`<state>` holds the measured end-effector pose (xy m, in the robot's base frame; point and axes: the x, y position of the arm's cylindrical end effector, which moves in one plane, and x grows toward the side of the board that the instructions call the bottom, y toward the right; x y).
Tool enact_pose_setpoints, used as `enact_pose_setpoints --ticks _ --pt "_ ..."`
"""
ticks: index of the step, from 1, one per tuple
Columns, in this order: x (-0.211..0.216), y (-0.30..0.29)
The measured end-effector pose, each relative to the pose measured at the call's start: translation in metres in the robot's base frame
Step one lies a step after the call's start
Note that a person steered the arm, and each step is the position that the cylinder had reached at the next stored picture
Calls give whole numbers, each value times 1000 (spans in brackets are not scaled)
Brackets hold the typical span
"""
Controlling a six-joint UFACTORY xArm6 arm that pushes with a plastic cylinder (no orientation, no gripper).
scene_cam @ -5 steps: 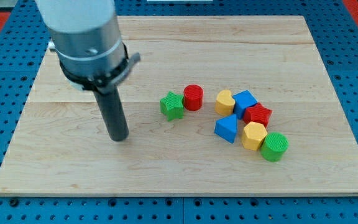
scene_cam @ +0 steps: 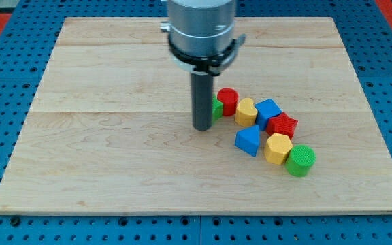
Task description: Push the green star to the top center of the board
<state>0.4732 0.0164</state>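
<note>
My tip (scene_cam: pixel 203 127) rests on the wooden board (scene_cam: pixel 101 170) near its middle; the rod has no jaws or pads to open or close, so there is only the one blunt end to speak of. The rod stands in front of the green star (scene_cam: pixel 217 108) and hides most of it: only a sliver of green shows, just to the view's right of the rod and a little above my tip, seemingly touching it. Its star shape cannot be made out from what shows.

Eight blocks in all. Two green: the star, and a green cylinder (scene_cam: pixel 301 160) far to the lower right of my tip. Two red: a red cylinder (scene_cam: pixel 227 101) just right of the green sliver and touching it, and a red star (scene_cam: pixel 282 125) further right. Two yellow: a yellow heart (scene_cam: pixel 246 111) right of the red cylinder, and a yellow hexagon (scene_cam: pixel 278 148) beside the green cylinder. Two blue: a blue cube (scene_cam: pixel 269 110), partly covered by its neighbours, and a blue wedge-like block (scene_cam: pixel 248 141), right of and slightly below my tip.

All blocks lie to the right of my tip. Left of my tip and below it the board is bare to its edges; above it, the arm's grey housing (scene_cam: pixel 201 27) covers the top centre of the board.
</note>
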Motion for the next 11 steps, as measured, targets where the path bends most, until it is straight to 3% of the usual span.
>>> enact_pose_setpoints --ticks 1,5,7,8,9,10,11 --pt "-20 12" --pt "-182 27" --pt "-183 94" --pt "-221 70" --pt "-233 31" --pt "-209 48" --pt "-203 9"
